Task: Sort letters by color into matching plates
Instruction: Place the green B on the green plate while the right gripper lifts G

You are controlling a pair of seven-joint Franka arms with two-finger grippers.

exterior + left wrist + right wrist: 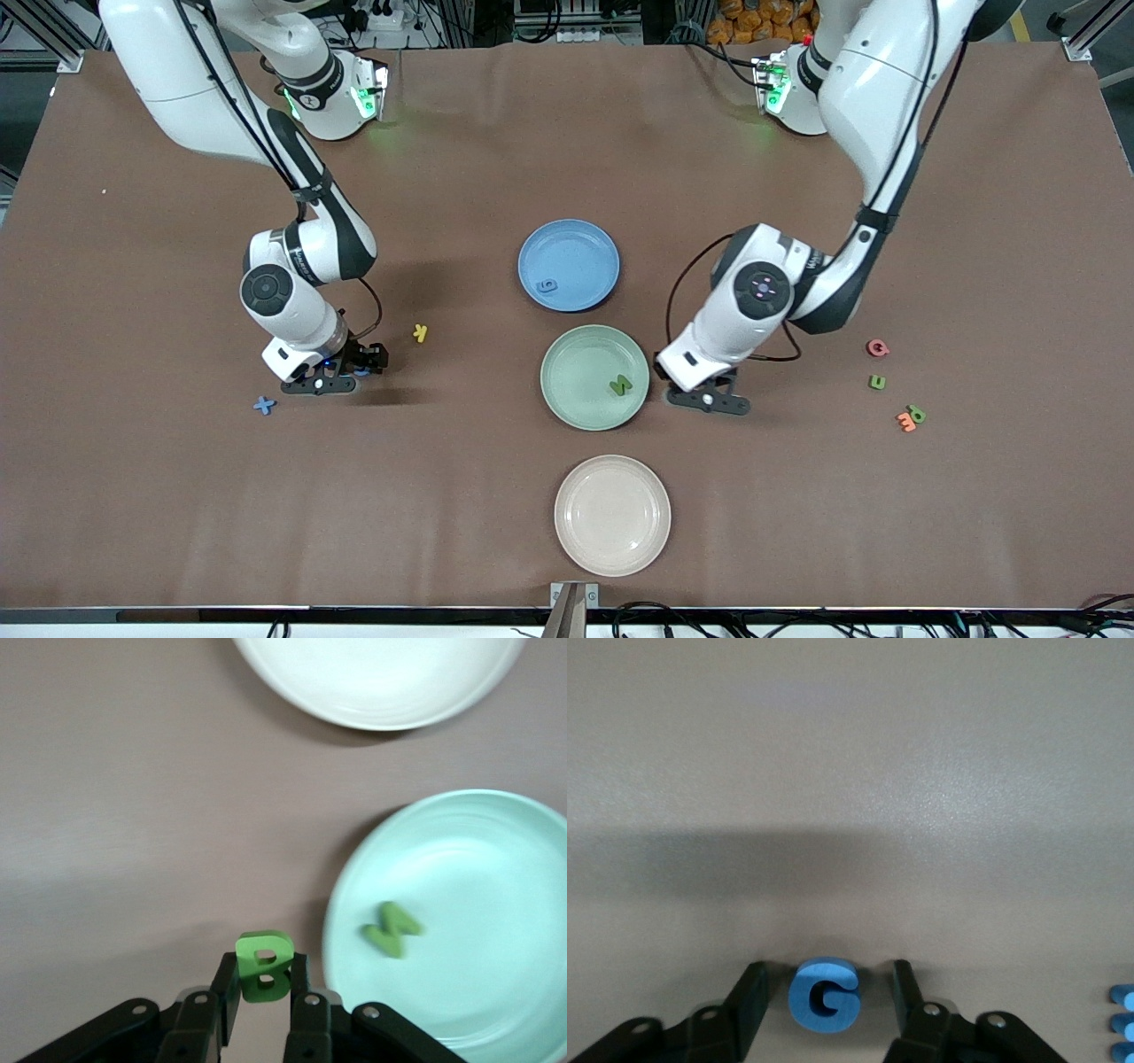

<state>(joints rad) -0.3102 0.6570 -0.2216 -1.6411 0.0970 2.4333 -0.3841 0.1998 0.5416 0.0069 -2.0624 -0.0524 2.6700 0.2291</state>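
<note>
The left claw (263,992), just beside the mint green plate (461,859), is clamped on a green letter B (263,966); a green N (391,928) lies in that plate. The right claw (824,997), low over the desk (133,487) at the right arm's end, straddles a blue G (824,994), its fingers part open and not yet touching. Both letters look light, stiff and foam-like; pinching their flat sides should suit. No brand is readable.

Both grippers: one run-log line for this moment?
left gripper: shut on green letter B, beside green plate | right gripper: open around blue letter G on table
</note>
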